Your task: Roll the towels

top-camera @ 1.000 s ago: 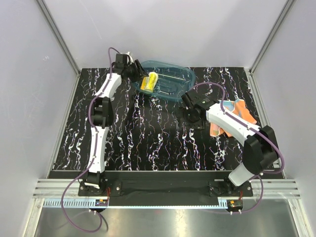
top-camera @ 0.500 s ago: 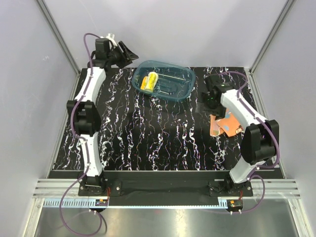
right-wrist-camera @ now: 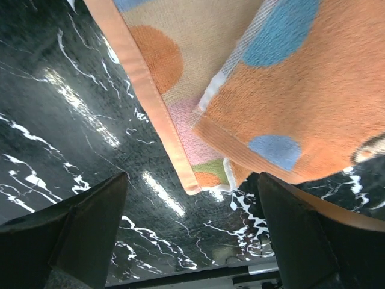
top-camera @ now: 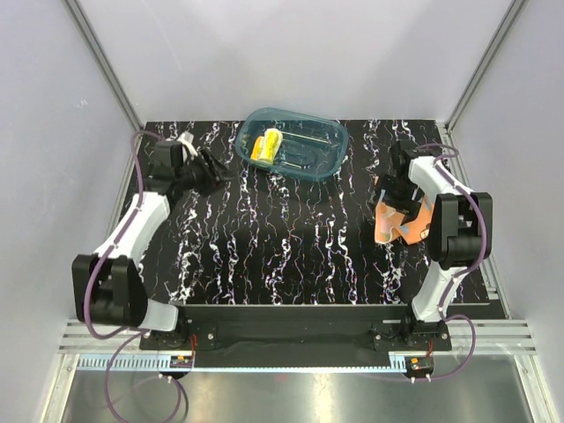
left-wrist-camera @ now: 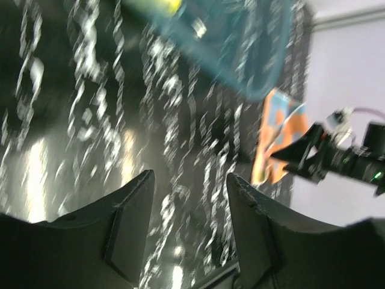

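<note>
The yellow towel (top-camera: 266,145) lies rolled inside the teal tub (top-camera: 317,150) at the back of the table; in the left wrist view only its edge (left-wrist-camera: 153,6) shows at the top. The orange towel (top-camera: 392,227) lies partly folded at the right side, with blue and orange dots (right-wrist-camera: 258,78). My right gripper (top-camera: 398,196) hovers just over its far part, open (right-wrist-camera: 192,223), with one towel corner just ahead of the gap. My left gripper (top-camera: 214,174) is at the left-middle, pointing right, open (left-wrist-camera: 189,177) with nothing in it.
The teal translucent tub (left-wrist-camera: 240,54) stands at the back centre. Grey walls close the table on three sides, with a metal rail along the near edge (top-camera: 291,339). Black marbled tabletop (top-camera: 291,238) lies between the two arms.
My left arm has swung away from the tub, up and towards the near edge, to the left-middle of the table. My right arm has moved further to the right, over the orange towel.
</note>
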